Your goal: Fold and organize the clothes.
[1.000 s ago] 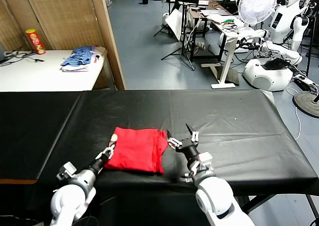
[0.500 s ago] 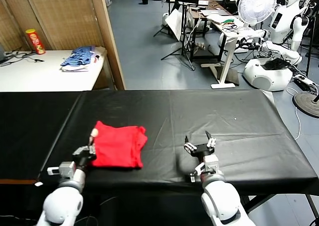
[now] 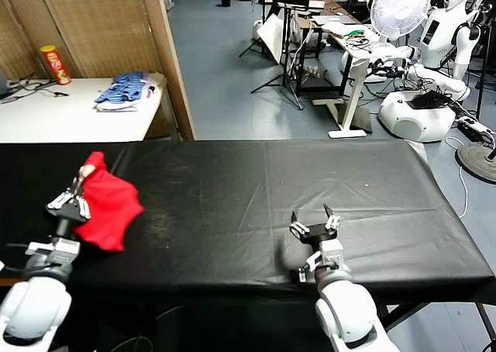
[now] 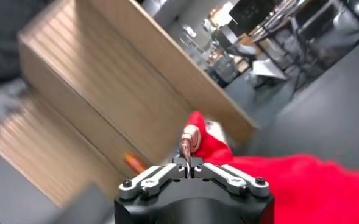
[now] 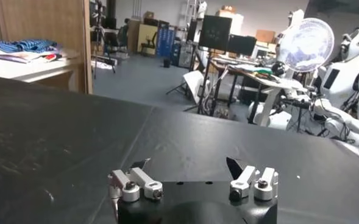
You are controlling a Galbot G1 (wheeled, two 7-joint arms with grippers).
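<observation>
Red shirt (image 3: 108,205) is hanging bunched at the black table's (image 3: 256,181) far left edge | left gripper (image 3: 71,203) is pinching it, jaws clamped on the cloth, shirt drooping just to its right | right gripper (image 3: 315,225) is sitting well apart, jaws spread wide, holding nothing | left arm's nearer, so putting it down looks like its job
</observation>
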